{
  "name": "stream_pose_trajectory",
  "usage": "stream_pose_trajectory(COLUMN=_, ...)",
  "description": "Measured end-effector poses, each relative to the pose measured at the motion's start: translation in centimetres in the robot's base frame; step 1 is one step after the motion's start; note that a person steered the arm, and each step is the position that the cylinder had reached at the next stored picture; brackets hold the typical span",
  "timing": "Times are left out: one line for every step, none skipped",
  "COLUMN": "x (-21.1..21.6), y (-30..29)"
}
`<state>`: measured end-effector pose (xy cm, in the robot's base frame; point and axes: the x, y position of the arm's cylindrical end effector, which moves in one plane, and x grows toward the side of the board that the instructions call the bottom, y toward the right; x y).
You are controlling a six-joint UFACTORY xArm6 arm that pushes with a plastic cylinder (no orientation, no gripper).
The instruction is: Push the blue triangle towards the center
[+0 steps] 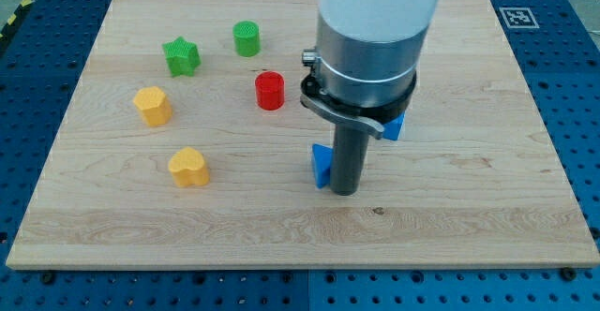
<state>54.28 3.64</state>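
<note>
**Camera view: rod meets blue block at mid-board**

Your wooden board point(469, 199) fills the scene on a blue perforated table point(572, 86). Your arm point(370, 30) comes down over the middle, its dark rod ending in my tip point(345, 192), a plain pusher with nothing to open or close. The tip stands touching the right side of the blue triangle point(322, 165), just near of the board's middle. A second blue block point(394, 126) peeks out right of the arm, shape unclear. Left of the arm you see a red cylinder point(269, 90); farther left a green cylinder point(246, 38), a green star point(181, 56) and two yellow blocks point(152, 105) point(188, 166).
</note>
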Motion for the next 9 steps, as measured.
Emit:
stream_pose_trajectory(x=0.0, y=-1.6)
stream_pose_trajectory(x=-0.7, y=-1.7)
stream_pose_trajectory(x=-2.2, y=-1.7)
stream_pose_trajectory(x=-3.6, y=-1.7)
stream_pose_trajectory(x=-5.0, y=-1.8)
stream_pose_trajectory(x=-6.3, y=-2.2)
stream_pose_trajectory(x=-6.6, y=-4.6)
stream_pose_trajectory(x=-8.2, y=-6.4)
stream_pose_trajectory(x=-9.8, y=-6.3)
